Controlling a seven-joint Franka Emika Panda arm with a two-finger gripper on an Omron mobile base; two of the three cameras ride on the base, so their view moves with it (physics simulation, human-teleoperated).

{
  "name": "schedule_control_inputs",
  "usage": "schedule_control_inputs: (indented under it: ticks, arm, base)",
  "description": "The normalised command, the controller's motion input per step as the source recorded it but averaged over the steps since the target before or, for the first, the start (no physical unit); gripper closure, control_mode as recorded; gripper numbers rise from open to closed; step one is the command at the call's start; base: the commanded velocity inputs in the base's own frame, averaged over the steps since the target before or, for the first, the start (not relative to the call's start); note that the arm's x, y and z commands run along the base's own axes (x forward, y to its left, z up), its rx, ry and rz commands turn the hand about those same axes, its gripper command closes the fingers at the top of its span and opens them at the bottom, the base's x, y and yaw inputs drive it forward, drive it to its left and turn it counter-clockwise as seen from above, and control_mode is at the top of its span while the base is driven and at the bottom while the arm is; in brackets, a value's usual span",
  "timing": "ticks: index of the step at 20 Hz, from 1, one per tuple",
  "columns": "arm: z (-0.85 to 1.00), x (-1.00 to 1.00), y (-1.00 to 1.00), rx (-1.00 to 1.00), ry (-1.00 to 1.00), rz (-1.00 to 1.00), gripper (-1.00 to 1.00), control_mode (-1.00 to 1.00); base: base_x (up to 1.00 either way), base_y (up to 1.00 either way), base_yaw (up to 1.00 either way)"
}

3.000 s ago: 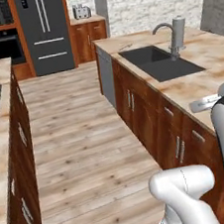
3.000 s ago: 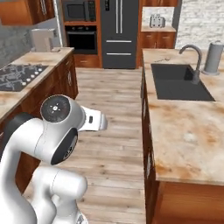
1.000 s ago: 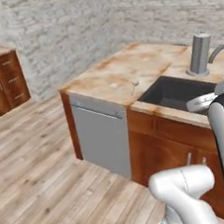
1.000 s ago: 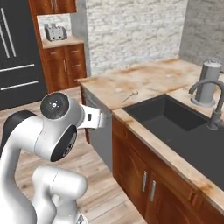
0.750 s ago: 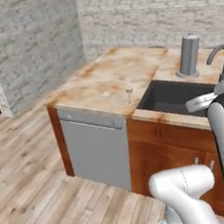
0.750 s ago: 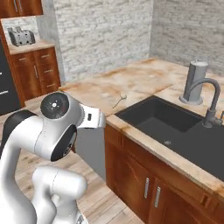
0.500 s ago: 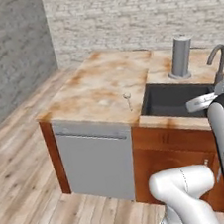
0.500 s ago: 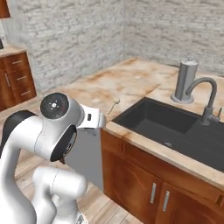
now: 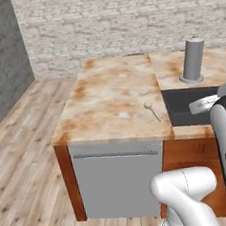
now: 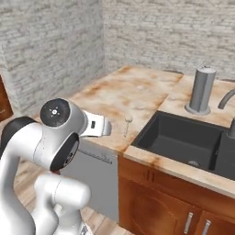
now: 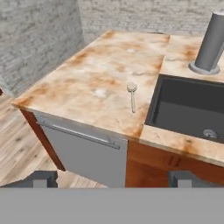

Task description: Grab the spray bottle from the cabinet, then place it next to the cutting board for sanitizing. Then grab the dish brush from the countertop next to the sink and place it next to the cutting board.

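Countertop [image 11: 100, 65]: dish brush [image 11: 132, 95] beside sink [image 11: 188, 107]; end effector [image 11: 111, 178] open, empty.

Marbled stone countertop [image 11: 100, 74], matt dark sink [image 11: 183, 107], grey metal faucet [image 11: 209, 41].

links: my arm [image 10: 50, 137] is glossy white, rounded shells
joints: dark grey bands, round cap with small white mark
fingertips [image 11: 41, 178]: small, dark grey, blocky
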Motion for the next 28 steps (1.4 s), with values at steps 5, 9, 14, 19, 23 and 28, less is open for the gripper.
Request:
schedule_control_inputs:
  ticks: [5, 9, 14, 19, 23, 28]
  arm:
    - [0.00, 0.00, 0.00, 0.00, 0.00, 0.00, -1.00, 1.00]
    - [0.00, 0.00, 0.00, 0.00, 0.00, 0.00, -1.00, 1.00]
    - [0.00, 0.00, 0.00, 0.00, 0.00, 0.00, -1.00, 1.00]
    - [0.00, 0.00, 0.00, 0.00, 0.00, 0.00, -1.00, 1.00]
    - [0.00, 0.00, 0.00, 0.00, 0.00, 0.00, -1.00, 1.00]
    - [-0.11, 0.20, 0.60, -0.09, 0.03, -0.11, -1.00, -1.00]
  base:
    - [0.70, 0.17, -0.07]
    - [0.74, 0.09, -0.32]
    - [0.23, 0.02, -0.29]
    - [0.72, 0.08, -0.18]
    - [0.63, 0.67, -0.27]
    - [0.18, 0.38, -0.11]
